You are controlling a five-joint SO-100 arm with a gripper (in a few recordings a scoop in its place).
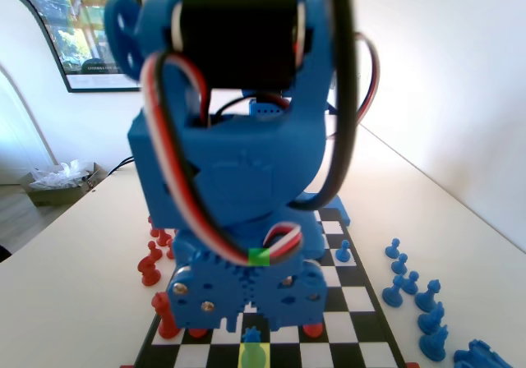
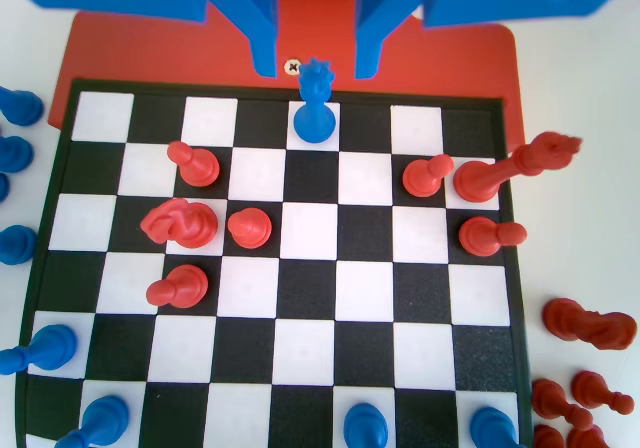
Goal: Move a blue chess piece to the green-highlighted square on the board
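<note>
The blue chess piece (image 2: pixel 315 103), slim with a jagged crown, stands upright on a white square in the far row of the board (image 2: pixel 310 298). My gripper (image 2: pixel 315 63) is open, with one jaw on each side of the crown and a clear gap to both. In the fixed view the arm looms close to the camera, and the gripper (image 1: pixel 253 323) hangs just over the piece (image 1: pixel 252 333), which stands on a pale yellow-green square (image 1: pixel 253 356) at the near edge. A small patch of the green-highlighted square (image 1: pixel 259 257) shows further up the board (image 1: pixel 362 302), amid the arm.
Several red pieces (image 2: pixel 185 223) stand on the board's middle rows, one tall red piece (image 2: pixel 510 168) leaning at the right. Blue pawns (image 2: pixel 365 426) line the near row and left edge. Off the board lie captured red pieces (image 2: pixel 585 323) and blue pieces (image 1: pixel 411 290).
</note>
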